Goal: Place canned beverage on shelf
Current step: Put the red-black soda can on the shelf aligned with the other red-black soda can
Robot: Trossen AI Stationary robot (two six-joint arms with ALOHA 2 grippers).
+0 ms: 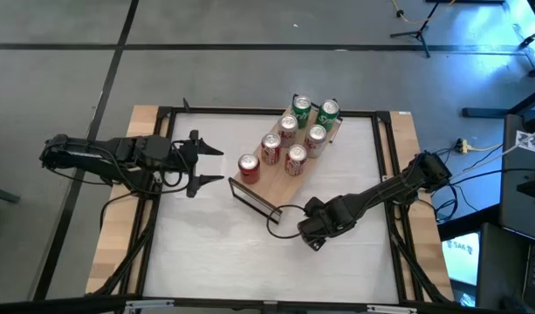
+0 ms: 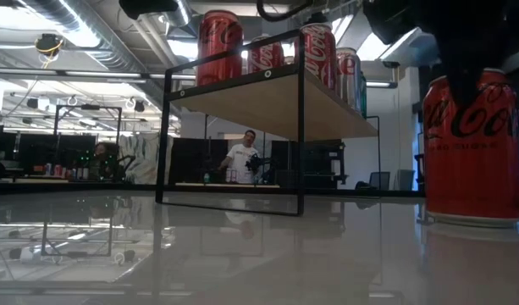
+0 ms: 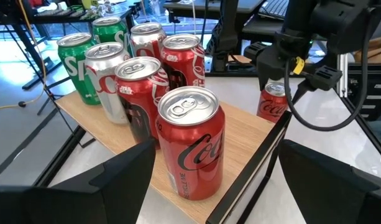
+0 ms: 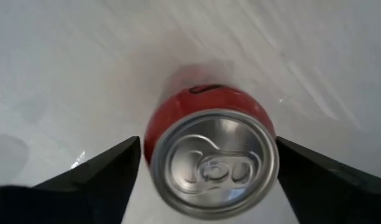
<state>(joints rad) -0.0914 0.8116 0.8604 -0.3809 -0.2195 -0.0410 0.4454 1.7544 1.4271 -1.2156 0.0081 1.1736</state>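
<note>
The right gripper (image 4: 209, 168) hangs straight over a red cola can (image 4: 212, 158) standing upright on the white table (image 1: 206, 244), its two dark fingers (image 4: 103, 171) spread wide, one on either side of the can with a gap showing on both sides, so nothing is clamped yet. This can sits on the table just off the near short end of the shelf (image 1: 276, 179), on the right arm's side. The shelf itself, a light-wood board on a dark metal frame, runs diagonally across the table and already carries seven cans: five red or silver ones and two green ones at the far end. Near the shelf's other flank the left gripper (image 1: 206, 166) waits, fingers apart and empty, facing the rows of cans. The step in hand looks like the pick of the loose can. By my judgement the next move calls for closing squarely on the can's sides, lifting it clear of the shelf's frame bar, and setting it on the bare board beside the nearest red can (image 1: 248, 166) without knocking that one.
</note>
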